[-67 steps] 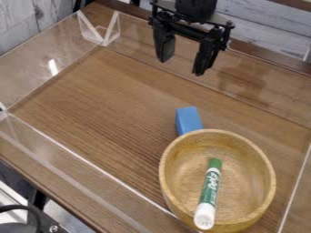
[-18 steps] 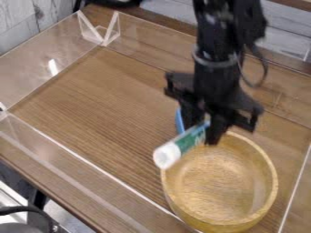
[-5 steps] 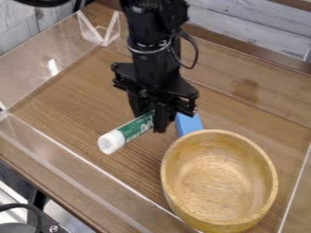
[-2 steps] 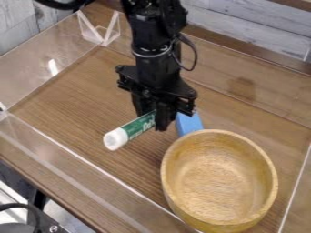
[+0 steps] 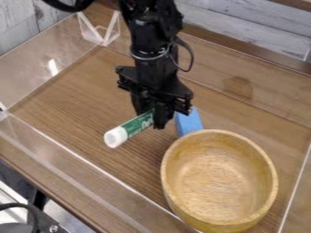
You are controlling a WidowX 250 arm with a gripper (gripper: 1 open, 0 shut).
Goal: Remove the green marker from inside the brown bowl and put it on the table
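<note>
Although the brown bowl [image 5: 219, 185] now sits empty at the near right of the table [image 5: 73, 100], we judge the job only partly finished, because the green marker [image 5: 136, 128] is not yet lying on the wood. We see the gripper [image 5: 158, 116] pointing straight down, its fingers pinched tight around the green barrel near the marker's far end, so the pen hangs tilted with its white cap end pointing down and to the near left. That cap end is close above the tabletop, just left of the bowl's rim; whether it touches the surface we cannot tell from this one view. A small blue block [image 5: 188, 121] lies just right of the gripper, partly hidden behind it and close to the bowl's far edge.

We count the lifting out as done and the carry clear of the bowl as done. What remains, as we read it, is to bring the marker down onto the open wood left of the bowl, release the grip and pull the arm away without nudging the pen back toward the bowl or block.
</note>
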